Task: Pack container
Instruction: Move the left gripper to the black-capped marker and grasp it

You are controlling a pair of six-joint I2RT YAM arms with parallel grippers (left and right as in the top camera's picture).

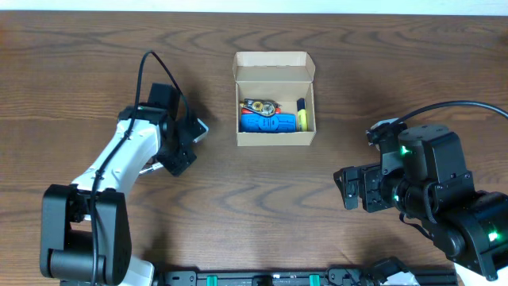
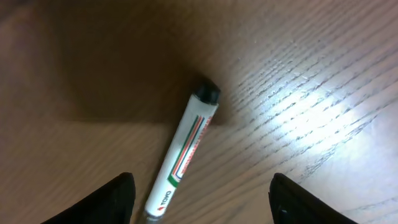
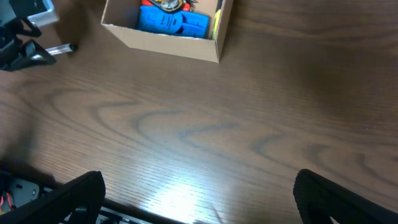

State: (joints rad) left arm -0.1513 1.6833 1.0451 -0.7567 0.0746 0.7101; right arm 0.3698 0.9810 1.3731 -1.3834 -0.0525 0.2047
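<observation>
The left claw (image 2: 200,184) hangs low over the table (image 1: 278,199) with its two dark fingers (image 2: 119,198) spread wide and nothing pinched. Between them lies a pen (image 2: 186,146), flat on the wood, nearer to the finger on the left of the wrist view than to the other one, and touching neither as far as can be seen. The pen has a white barrel with green and red stripes and the word TOYO on it. Its black cap (image 2: 206,93) points away from the claw, and its other end runs out of the bottom of the wrist view. From above, the left arm (image 1: 131,151) reaches in from the near left corner and stops well to the left of the box. The right claw (image 3: 198,176) is also spread wide, its fingers (image 3: 81,194) apart over bare wood with nothing between them. It sits at the near right of the table, well apart from the box. The box (image 1: 274,139) stands toward the far middle of the table, between the two arms and touched by neither. It is open, with its lid (image 1: 270,62) folded back on the far side. Inside it lie a blue thing (image 1: 266,124), a yellow thing (image 1: 302,117) against the right wall, and a small mixed orange and black thing (image 1: 260,105) that is too small to make out.
</observation>
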